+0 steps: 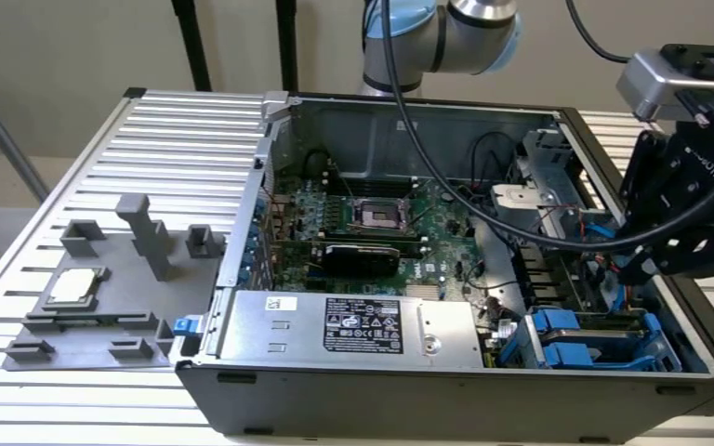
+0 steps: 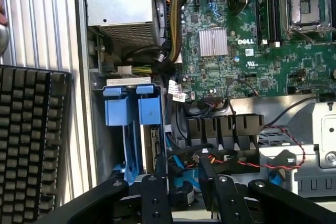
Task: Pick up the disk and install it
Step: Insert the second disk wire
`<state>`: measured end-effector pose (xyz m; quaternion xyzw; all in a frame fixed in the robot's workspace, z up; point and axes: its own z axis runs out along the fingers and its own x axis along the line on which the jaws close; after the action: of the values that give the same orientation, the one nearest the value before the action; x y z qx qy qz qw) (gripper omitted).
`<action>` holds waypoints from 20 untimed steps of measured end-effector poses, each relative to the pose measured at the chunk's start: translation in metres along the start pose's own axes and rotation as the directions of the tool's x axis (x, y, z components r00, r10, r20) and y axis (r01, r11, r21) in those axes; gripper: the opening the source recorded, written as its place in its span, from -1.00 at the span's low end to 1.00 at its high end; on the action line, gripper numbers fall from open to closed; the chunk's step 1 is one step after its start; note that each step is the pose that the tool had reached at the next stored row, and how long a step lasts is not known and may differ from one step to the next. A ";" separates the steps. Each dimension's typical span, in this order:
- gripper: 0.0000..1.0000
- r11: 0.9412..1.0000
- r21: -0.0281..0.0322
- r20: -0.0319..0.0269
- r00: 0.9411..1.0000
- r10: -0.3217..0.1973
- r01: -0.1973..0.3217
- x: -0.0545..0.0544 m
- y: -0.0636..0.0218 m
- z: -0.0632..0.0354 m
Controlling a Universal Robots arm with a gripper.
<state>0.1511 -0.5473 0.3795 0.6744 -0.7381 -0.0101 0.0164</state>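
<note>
Exterior view: the gripper (image 1: pixel 654 269) hangs over the open computer case (image 1: pixel 456 381) near its right wall; whether it is clenched cannot be told. The disk (image 1: pixel 593 339) sits upright in the blue drive bay at the case's front right corner, beside the power supply (image 1: pixel 357 325).

Wrist view: the gripper (image 2: pixel 184 182), empty, fingers (image 2: pixel 157 192) slightly parted, hovers over the cables beside the blue drive bay; a keyboard (image 2: pixel 31 140) lies outside the case wall.
</note>
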 end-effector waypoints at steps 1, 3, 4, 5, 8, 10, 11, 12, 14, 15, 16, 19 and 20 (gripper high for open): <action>-0.23 1.000 0.001 -0.008 1.000 0.000 0.000 -0.001 -0.0002 0.0007; -0.23 1.000 0.002 -0.023 1.000 0.001 -0.001 -0.002 -0.0003 0.0017; -0.28 1.000 0.003 -0.030 1.000 0.001 -0.001 -0.003 -0.0004 0.0022; -0.28 1.000 0.003 -0.038 0.999 0.001 -0.001 -0.004 -0.0004 0.0027; -0.42 1.000 0.006 -0.061 0.998 0.002 -0.002 -0.007 -0.0006 0.0043; -0.46 1.000 0.007 -0.072 0.997 0.003 -0.002 -0.008 -0.0005 0.0048; -0.59 1.000 0.007 -0.075 0.997 0.003 -0.003 -0.008 -0.0005 0.0048; -0.59 1.000 0.007 -0.077 0.997 0.003 -0.003 -0.008 -0.0005 0.0049; -0.67 1.000 0.007 -0.078 0.997 0.003 -0.003 -0.008 -0.0004 0.0049; -0.67 1.000 0.007 -0.078 0.997 0.003 -0.003 -0.008 0.0003 0.0048; -0.67 1.000 0.008 -0.078 0.997 0.003 -0.003 -0.008 0.0025 0.0046; -0.67 1.000 0.013 -0.076 0.997 0.004 -0.003 -0.007 0.0105 0.0046; -0.67 1.000 0.015 -0.074 0.997 0.004 -0.003 -0.007 0.0131 0.0047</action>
<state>0.1385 -0.5392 0.3752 0.6733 -0.7381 0.0207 0.0388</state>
